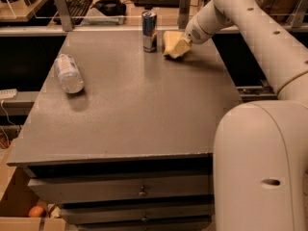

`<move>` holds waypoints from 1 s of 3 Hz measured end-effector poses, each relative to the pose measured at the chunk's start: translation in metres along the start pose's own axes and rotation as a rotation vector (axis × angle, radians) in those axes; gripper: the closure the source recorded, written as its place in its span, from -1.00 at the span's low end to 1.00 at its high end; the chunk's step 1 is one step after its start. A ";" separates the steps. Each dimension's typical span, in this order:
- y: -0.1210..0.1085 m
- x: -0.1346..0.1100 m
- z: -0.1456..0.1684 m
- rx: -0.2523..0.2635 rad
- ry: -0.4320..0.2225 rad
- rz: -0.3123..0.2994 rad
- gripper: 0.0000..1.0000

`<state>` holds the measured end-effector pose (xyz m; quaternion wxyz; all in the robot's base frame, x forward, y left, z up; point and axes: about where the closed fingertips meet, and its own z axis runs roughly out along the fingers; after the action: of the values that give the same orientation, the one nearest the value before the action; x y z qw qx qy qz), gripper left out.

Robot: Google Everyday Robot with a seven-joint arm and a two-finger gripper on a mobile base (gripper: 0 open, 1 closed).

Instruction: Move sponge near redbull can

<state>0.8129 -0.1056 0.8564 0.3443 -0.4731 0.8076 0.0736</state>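
Note:
The pale yellow sponge is at the far side of the grey table, tilted, just right of the redbull can. The can is slim, blue and silver, and stands upright near the table's far edge. My gripper reaches in from the right at the end of the white arm and is opening at the sponge's right end. A small gap shows between the sponge and the can.
A clear plastic water bottle lies on its side at the table's left. The robot's white body fills the lower right. A shelf with a keyboard and posts stands behind the table. Drawers sit below the front edge.

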 end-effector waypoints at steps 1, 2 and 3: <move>0.001 -0.007 0.003 -0.007 -0.001 -0.010 -0.92; 0.005 -0.014 0.002 -0.016 -0.006 -0.029 -1.00; 0.012 -0.014 -0.015 -0.012 -0.021 -0.055 -1.00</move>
<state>0.7998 -0.0959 0.8739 0.3520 -0.4963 0.7902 0.0739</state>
